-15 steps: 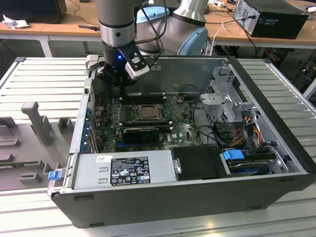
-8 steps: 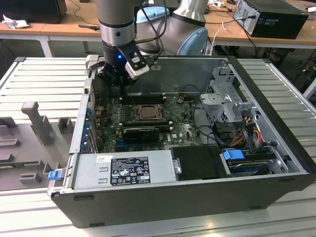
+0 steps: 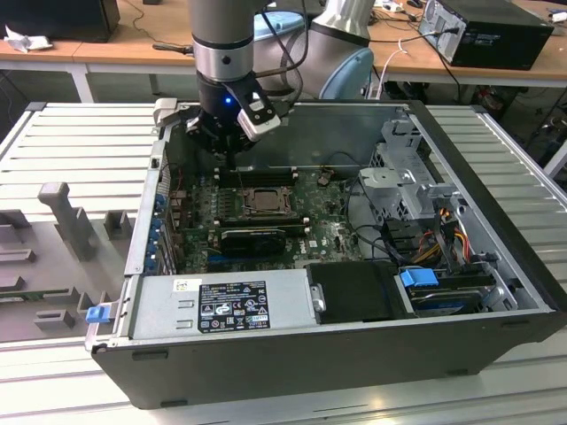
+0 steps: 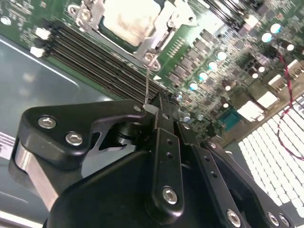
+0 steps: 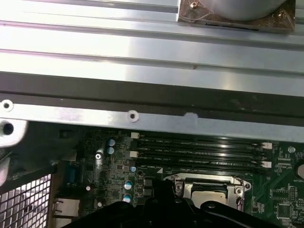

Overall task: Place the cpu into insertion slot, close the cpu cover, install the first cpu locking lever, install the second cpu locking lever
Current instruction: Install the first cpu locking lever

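Observation:
The cpu (image 4: 128, 19) lies in the insertion slot (image 3: 264, 200) on the green board, its silver-grey top up. The cpu cover (image 4: 164, 33) lies flat around it as a metal frame. A thin silver cpu locking lever (image 4: 147, 85) runs from the socket corner to my gripper (image 4: 153, 110), whose black fingers are shut on the lever's flattened end. In the exterior view the gripper (image 3: 232, 162) hangs just behind the socket, over the memory slots. In the first wrist view the socket and cpu (image 5: 209, 189) show past the gripper's dark body.
Long black memory slots (image 5: 199, 147) run beside the socket. A black expansion card (image 3: 252, 239) lies in front of it. The power supply (image 3: 221, 305), the drive cage (image 3: 407, 177) and cables (image 3: 447, 230) fill the case's front and right. The case wall (image 5: 142, 118) stands close behind the gripper.

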